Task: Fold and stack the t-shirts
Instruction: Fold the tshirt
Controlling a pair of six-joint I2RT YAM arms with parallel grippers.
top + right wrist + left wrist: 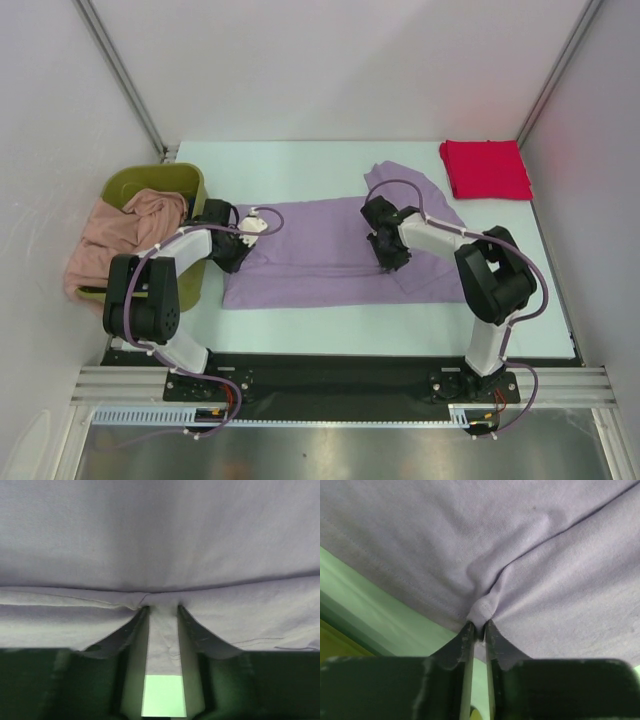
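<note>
The lavender-purple t-shirt (320, 250) lies spread flat across the middle of the table, partly folded along its length. My left gripper (238, 255) is at the shirt's left edge, its jaws pinched shut on a pucker of the lavender cloth (545, 555). My right gripper (392, 258) sits on the right half of the shirt and is closing its fingers over a folded edge of the cloth (160, 530). The left gripper (479, 625) and right gripper (160, 609) both show cloth between the jaws. A folded bright red t-shirt (485, 168) lies at the back right. A salmon-pink t-shirt (120, 235) hangs out of the bin. The dark blue t-shirt is partly in view in the bin.
The olive-green bin (160, 180) stands at the left edge of the pale green table (300, 160), close to my left arm. White walls with metal frame posts enclose the table on three sides. The bin's rim (335, 640) shows in the left wrist view.
</note>
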